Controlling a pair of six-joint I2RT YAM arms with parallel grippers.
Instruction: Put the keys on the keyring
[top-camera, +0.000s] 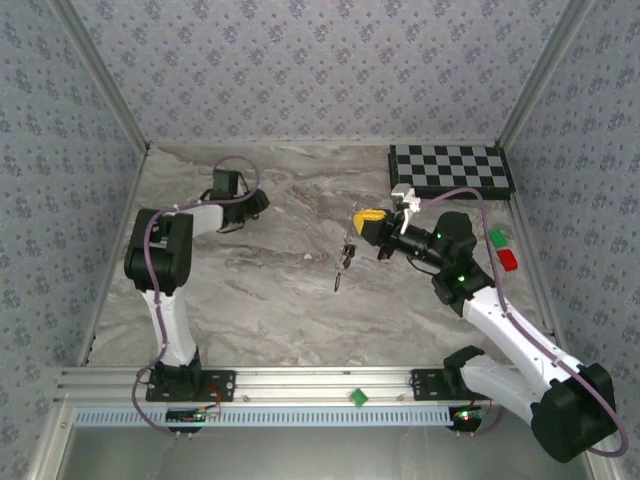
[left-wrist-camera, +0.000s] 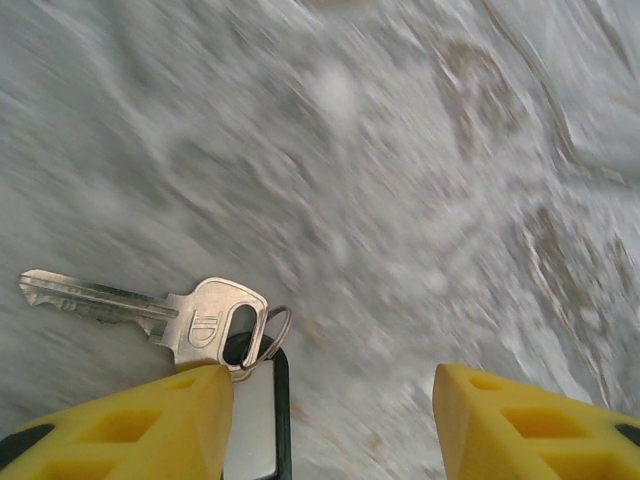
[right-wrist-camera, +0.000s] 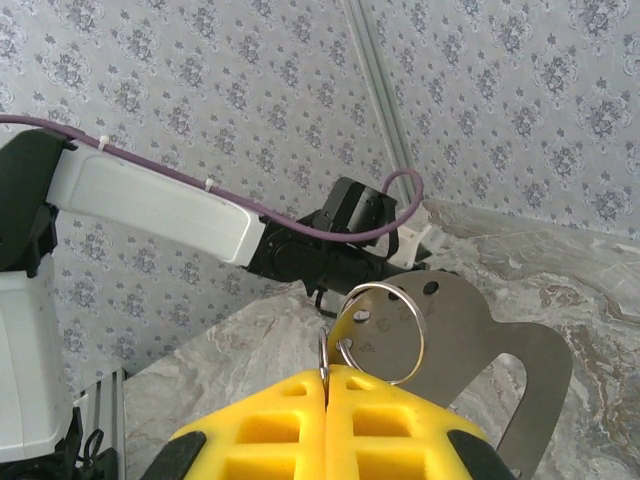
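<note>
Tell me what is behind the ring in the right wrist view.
A flat metal plate with small holes sits just behind the ring, with the left arm farther back. Part of the plate is covered by the shut right tool.

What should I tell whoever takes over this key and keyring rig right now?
Right end effector: shut on the keyring, with a flat metal tag on it.
Left end effector: open, low over the table. A silver key with its own small ring and a dark fob lies by one finger, ungripped.
Small dark pieces mid-table, top view: too small to identify.
Done: keyring gripped.
Left: no key visible on that keyring; thread the keys on.
</note>
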